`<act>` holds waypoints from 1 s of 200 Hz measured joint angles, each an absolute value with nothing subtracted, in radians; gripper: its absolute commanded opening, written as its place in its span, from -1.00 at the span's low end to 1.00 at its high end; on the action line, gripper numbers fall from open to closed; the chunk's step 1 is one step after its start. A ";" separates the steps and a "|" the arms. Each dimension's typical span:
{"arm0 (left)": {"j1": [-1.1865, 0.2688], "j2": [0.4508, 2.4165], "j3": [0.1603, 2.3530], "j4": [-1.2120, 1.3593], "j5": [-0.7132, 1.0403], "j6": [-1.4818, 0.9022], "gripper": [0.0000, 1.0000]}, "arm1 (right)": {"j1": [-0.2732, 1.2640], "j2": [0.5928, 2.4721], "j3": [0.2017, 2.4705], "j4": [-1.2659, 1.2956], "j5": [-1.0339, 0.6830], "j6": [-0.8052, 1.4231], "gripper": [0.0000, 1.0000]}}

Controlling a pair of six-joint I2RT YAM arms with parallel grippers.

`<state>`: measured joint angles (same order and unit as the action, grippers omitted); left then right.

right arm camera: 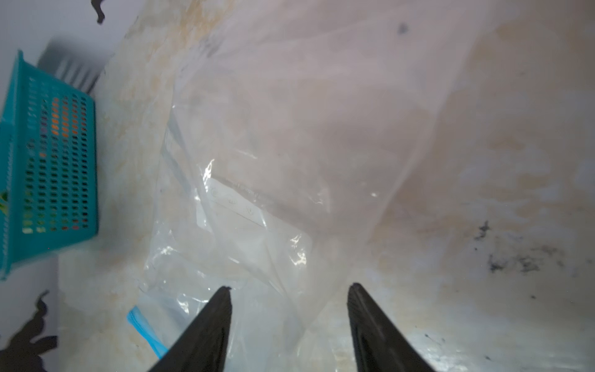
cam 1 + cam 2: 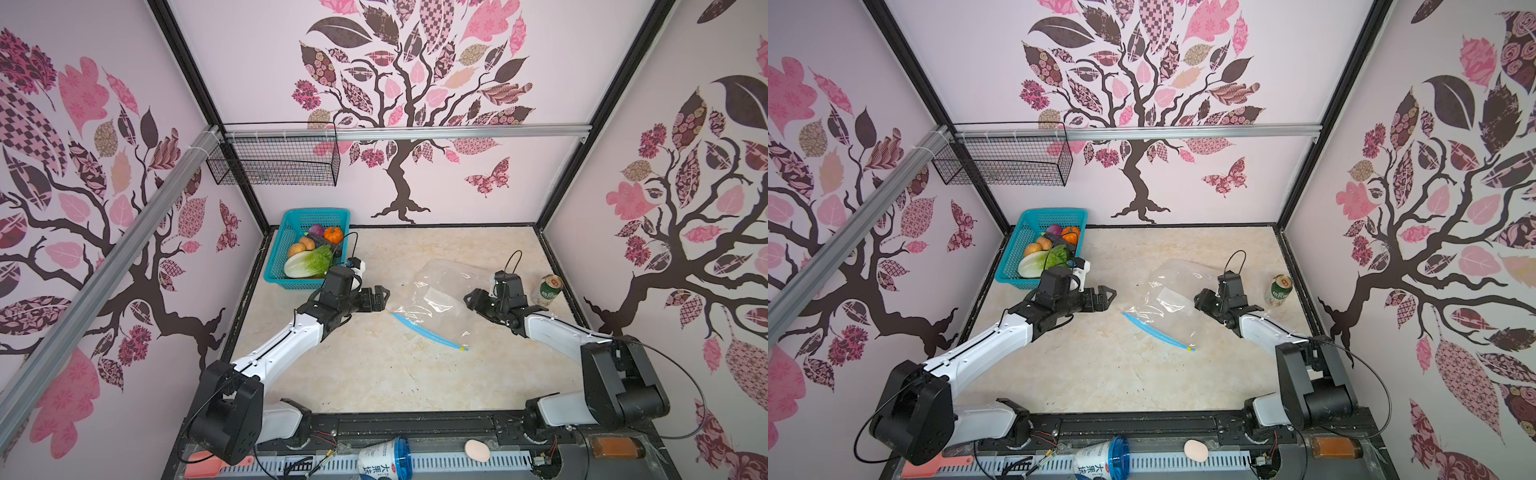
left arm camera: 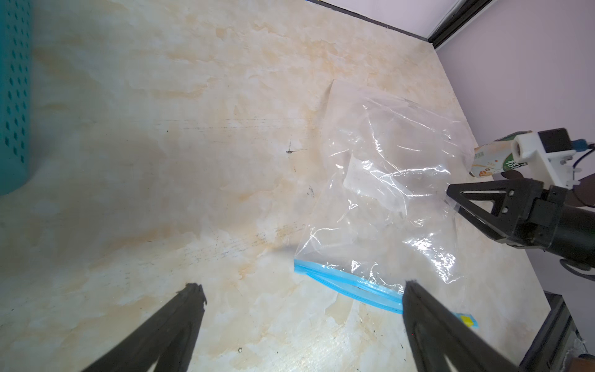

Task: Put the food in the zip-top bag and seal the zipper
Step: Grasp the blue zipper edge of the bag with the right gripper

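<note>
Clear zip-top bag point(image 2: 444, 282) flat, empty on counter point(image 2: 353, 365); food point(image 2: 311, 259) in teal basket point(image 2: 275, 257). Left tool point(image 3: 301, 285) and right tool point(image 1: 289, 286) spread, nothing gripped. Likely next: zipper point(image 2: 428, 330) mouth to be held open.

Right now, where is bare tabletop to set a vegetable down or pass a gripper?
Widest bare patch: the table between the zipper and the front rail. Also free: the far strip behind the zip-top bag, beside the teal basket. Crowded: right gripper, bag edge and green drink can sit close together.
</note>
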<state>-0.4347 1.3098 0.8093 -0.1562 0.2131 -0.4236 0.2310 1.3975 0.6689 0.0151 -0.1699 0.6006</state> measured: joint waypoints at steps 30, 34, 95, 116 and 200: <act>-0.435 1.310 0.812 -0.160 0.211 -0.430 0.97 | 0.380 1.349 0.775 -0.142 -0.021 0.479 0.51; -0.435 1.310 0.812 -0.160 0.211 -0.431 0.97 | 0.399 1.341 0.789 -0.163 -0.002 0.462 0.52; -0.435 1.310 0.812 -0.172 0.176 -0.451 0.97 | 0.766 1.394 0.982 -0.405 0.222 0.244 0.55; -0.435 1.310 0.815 -0.187 0.147 -0.454 0.97 | 0.889 1.510 1.066 -0.474 0.288 0.205 0.55; -0.411 1.310 0.817 -0.219 0.076 -0.486 0.97 | 0.968 1.712 1.085 -0.543 0.236 0.104 0.61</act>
<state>-0.4110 1.3098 0.8173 -0.2192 0.0757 -0.4862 0.9676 1.7123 1.0855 -0.5426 0.2356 0.1036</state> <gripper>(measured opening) 0.985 0.802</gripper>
